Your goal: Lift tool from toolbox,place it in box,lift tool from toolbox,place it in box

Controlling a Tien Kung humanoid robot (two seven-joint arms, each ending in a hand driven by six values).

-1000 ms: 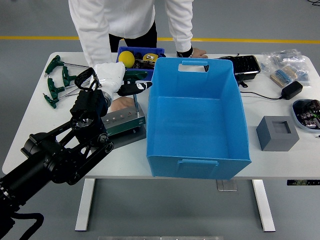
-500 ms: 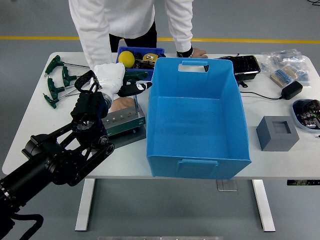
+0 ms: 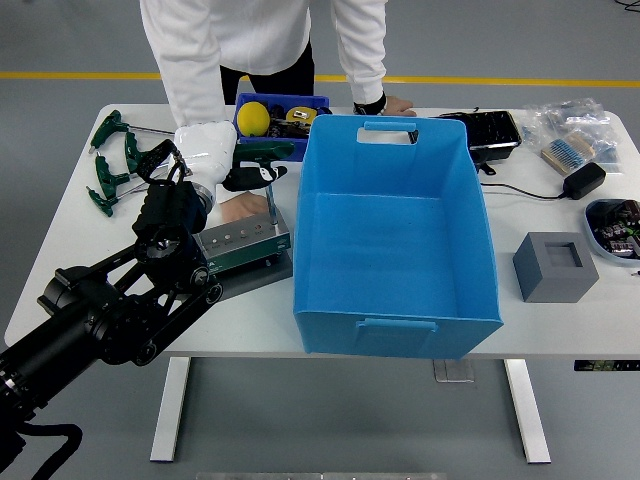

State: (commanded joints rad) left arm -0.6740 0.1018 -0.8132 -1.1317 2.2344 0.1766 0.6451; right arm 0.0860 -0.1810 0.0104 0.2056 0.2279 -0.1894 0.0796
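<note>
The toolbox (image 3: 245, 240), a grey-green metal block with holes on top, sits on the table just left of the big empty blue box (image 3: 400, 320). A tool with a green handle (image 3: 250, 177) stands above the toolbox on a thin metal shaft. My left hand (image 3: 165, 185) hovers at the toolbox's left end, fingers loosely spread and holding nothing. A person's white sleeve (image 3: 205, 145) reaches down right beside my hand, with a bare hand (image 3: 235, 208) resting behind the toolbox.
Green T-handle tools (image 3: 110, 165) lie at the far left. A small blue bin (image 3: 300, 102) holding a yellow ball (image 3: 252, 117) stands behind the toolbox. A grey block (image 3: 555, 265), a black tray (image 3: 490, 130), a charger (image 3: 582, 180) and plastic bags (image 3: 575, 135) lie on the right.
My left hand has moved a little left and away from the blue box. The person's sleeve and the green-handled tool have stayed about where they were.
</note>
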